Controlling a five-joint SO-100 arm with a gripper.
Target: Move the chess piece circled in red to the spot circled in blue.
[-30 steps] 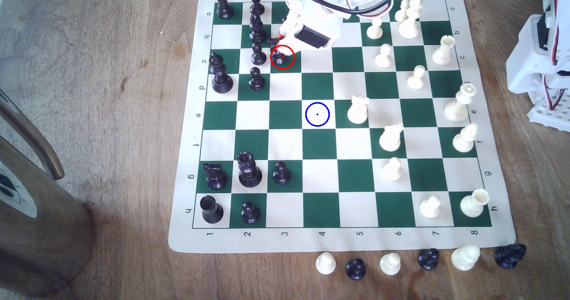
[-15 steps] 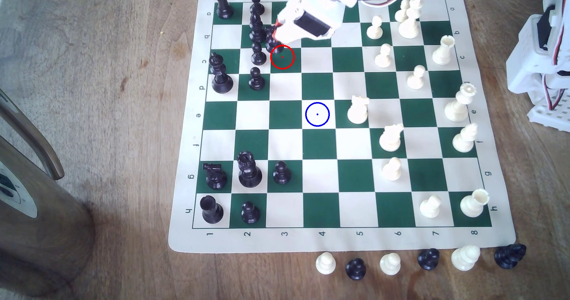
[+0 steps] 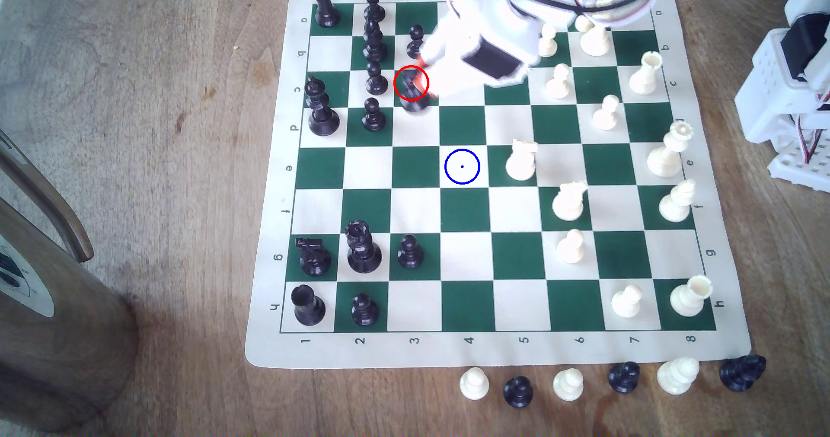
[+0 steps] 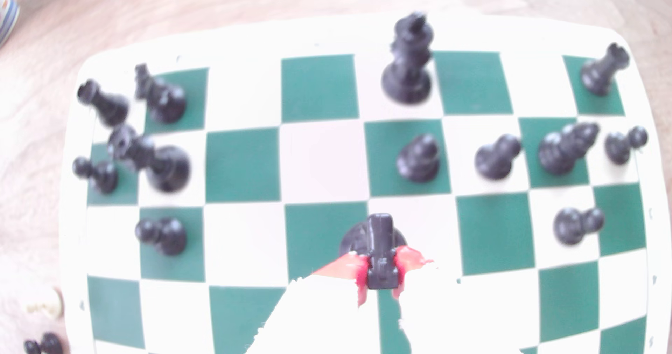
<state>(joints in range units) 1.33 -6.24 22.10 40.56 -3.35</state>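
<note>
At the left edge of the exterior view we see a brown metal container (image 3: 58, 311) standing on the wooden surface (image 3: 179, 194); its inside is hidden from us. Right of it lies the green-and-cream chess board (image 3: 494, 351). Along the board's left files stand black pieces: a rook (image 3: 325, 8) at the upper left, a king (image 3: 320, 109) below it, and the other black knight (image 3: 312, 254) lower down, next to a queen (image 3: 361, 248).

In the upper middle of the frame we find the black knight (image 3: 414, 93), blurred, inside and just below the red ring (image 3: 411, 83), near the border between the ringed green square and the cream one beneath it. The end effector (image 3: 422, 84) is closed on it. In the wrist view its red-tipped fingers (image 4: 347, 268) press both sides of the knight (image 4: 380, 252), whose round base appears above the board, though we cannot tell how far it is lifted. A black pawn (image 3: 415, 42) stands just above the ring.

Further right and lower, near the frame's centre, is the blue-ringed cream square (image 3: 462, 166), bare and well apart from the knight. Just beside it on the right stands a white knight (image 3: 521, 161). The white arm (image 3: 489, 37) crosses the top of the frame. Off the board, along the bottom right, a row of captured pieces (image 3: 624, 377) rests on the surface.
</note>
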